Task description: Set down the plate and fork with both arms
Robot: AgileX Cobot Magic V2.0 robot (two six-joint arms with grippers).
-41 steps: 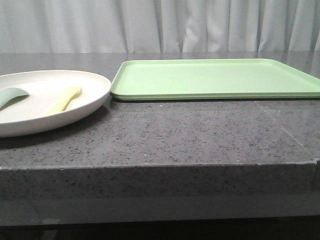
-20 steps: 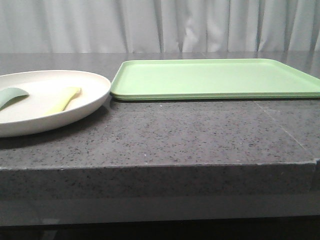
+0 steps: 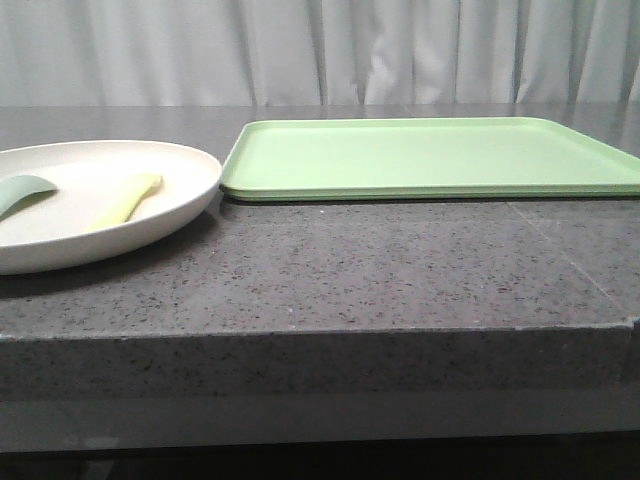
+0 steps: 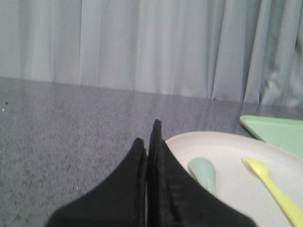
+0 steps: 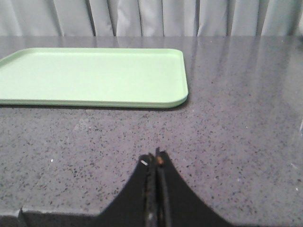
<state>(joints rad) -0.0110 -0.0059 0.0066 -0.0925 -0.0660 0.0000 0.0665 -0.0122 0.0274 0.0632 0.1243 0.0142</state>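
Note:
The cream-white plate (image 3: 60, 220) sits on the dark stone table at the left. The yellow fork (image 3: 128, 198) lies in it, beside a pale grey-green utensil (image 3: 20, 190). In the left wrist view the plate (image 4: 227, 156), the fork (image 4: 274, 191) and the grey-green utensil (image 4: 203, 172) show just beyond my left gripper (image 4: 147, 135), which is shut and empty at the plate's near rim. My right gripper (image 5: 154, 158) is shut and empty over bare table, short of the tray. Neither gripper shows in the front view.
A flat rectangular light-green tray (image 3: 430, 158) lies at the back right, touching or nearly touching the plate's rim; it also shows in the right wrist view (image 5: 90, 75). The table's front edge (image 3: 320, 335) runs across. A grey curtain hangs behind.

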